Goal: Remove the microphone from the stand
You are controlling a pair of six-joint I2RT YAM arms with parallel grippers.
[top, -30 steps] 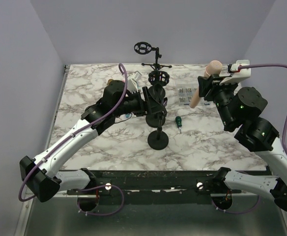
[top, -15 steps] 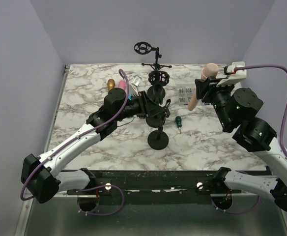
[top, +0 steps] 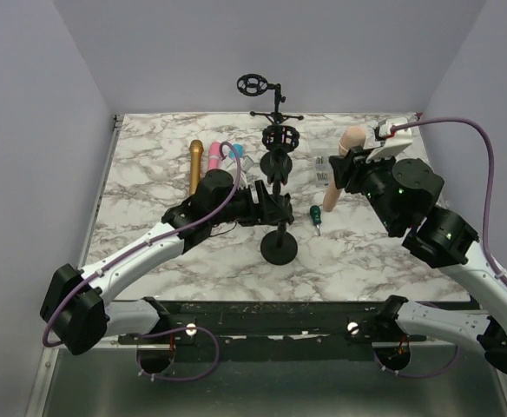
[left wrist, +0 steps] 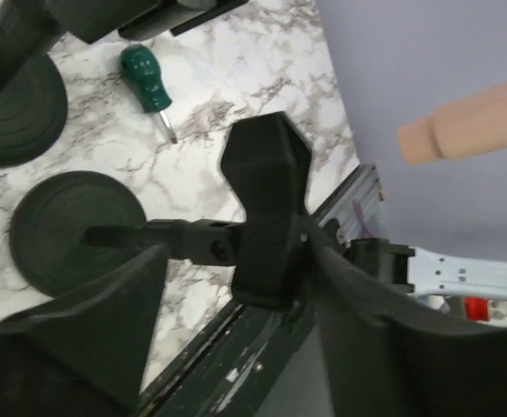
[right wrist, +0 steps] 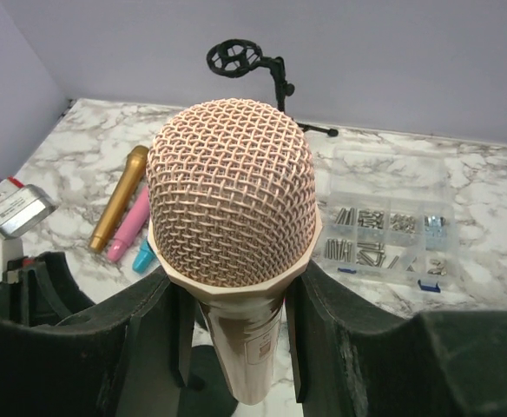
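Note:
A rose-gold microphone point(top: 334, 181) is free of the stand and held tilted above the table by my right gripper point(top: 351, 167), which is shut on its handle. In the right wrist view its mesh head point(right wrist: 232, 204) fills the middle, between my fingers point(right wrist: 362, 339). The black stand point(top: 279, 248) stands at the table's middle on a round base point(left wrist: 75, 230). My left gripper point(top: 273, 205) is open at the stand's empty clip point(left wrist: 266, 217). The microphone's handle end point(left wrist: 470, 130) shows at the right of the left wrist view.
Gold point(top: 195, 165), pink point(top: 213, 158) and blue point(top: 234, 150) microphones lie at the back left. A second stand point(top: 279, 139) and a shock-mount stand point(top: 253, 84) stand behind. A clear screw box point(top: 323, 167) and a green screwdriver point(top: 316, 216) lie right of the stand.
My right gripper has carried the microphone left and lower, toward the table's middle. My left arm has dropped lower and nearer, still on the stand, uncovering the microphones on the table.

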